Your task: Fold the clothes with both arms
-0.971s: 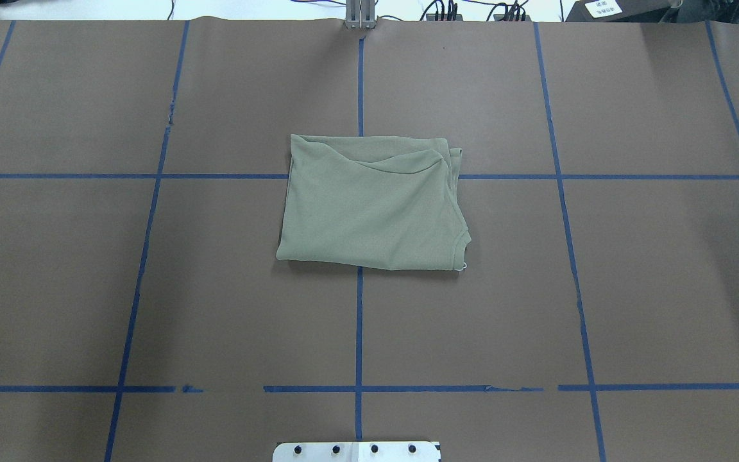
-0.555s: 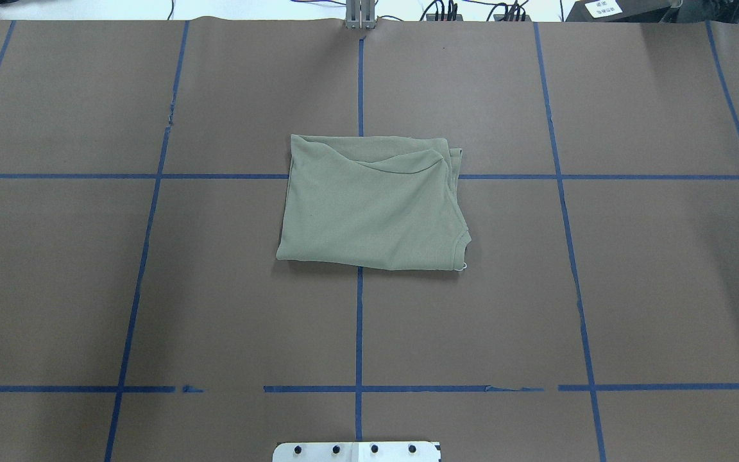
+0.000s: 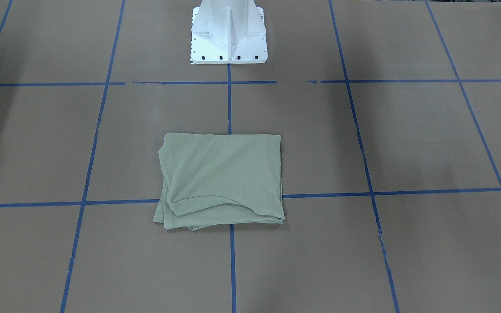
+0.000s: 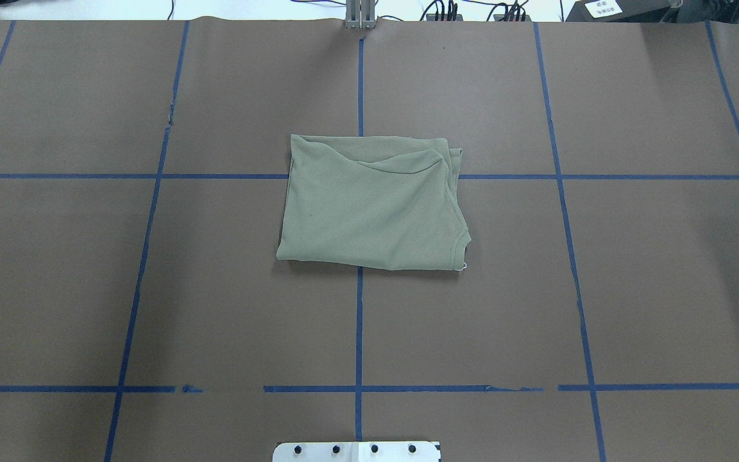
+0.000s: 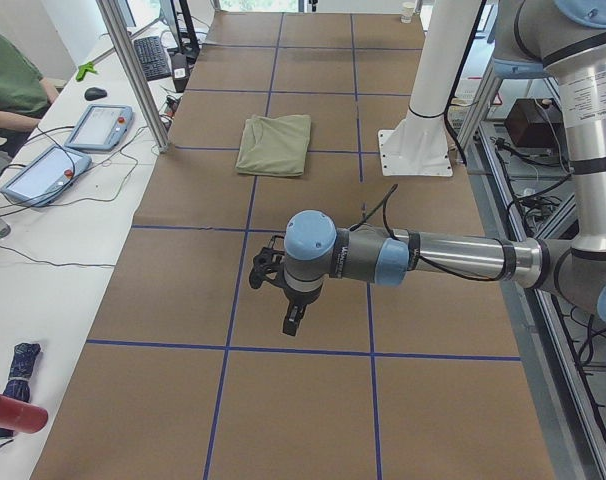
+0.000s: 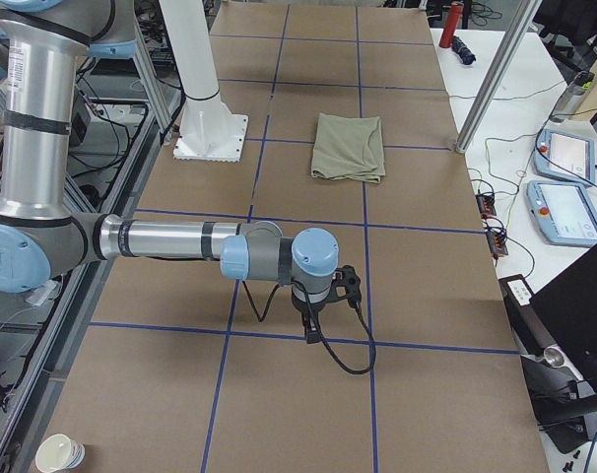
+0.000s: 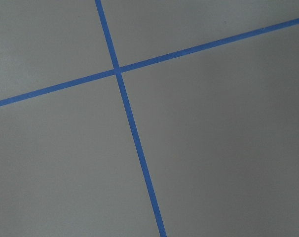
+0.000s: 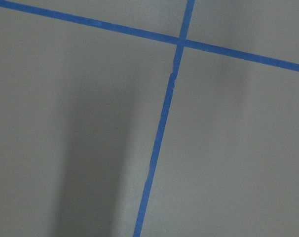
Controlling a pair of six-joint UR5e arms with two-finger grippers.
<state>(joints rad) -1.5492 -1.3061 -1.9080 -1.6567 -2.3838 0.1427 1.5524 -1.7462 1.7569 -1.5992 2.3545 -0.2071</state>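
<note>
The clothes are one pale sage-green shirt (image 4: pixel 369 205), folded into a flat rectangle at the table's middle, also seen as the shirt (image 3: pixel 222 178), (image 5: pixel 275 145), (image 6: pixel 349 148). Its ribbed neck edge and a white loop show at its near right corner in the overhead view. Both arms are pulled far back from it, outside the overhead and front views. The left gripper (image 5: pixel 292 325) hangs over bare table towards the left end; the right gripper (image 6: pixel 311 330) hangs over bare table towards the right end. I cannot tell whether either is open or shut. Both wrist views show only brown paper and blue tape.
The white base pedestal (image 3: pixel 228 32) stands at the robot's edge of the table (image 4: pixel 151 289), which is brown paper with a blue tape grid. A side bench holds teach pendants (image 5: pixel 98 125) and cables, with a person (image 5: pixel 8 90) seated there. A paper cup (image 6: pixel 60 453) sits on the table.
</note>
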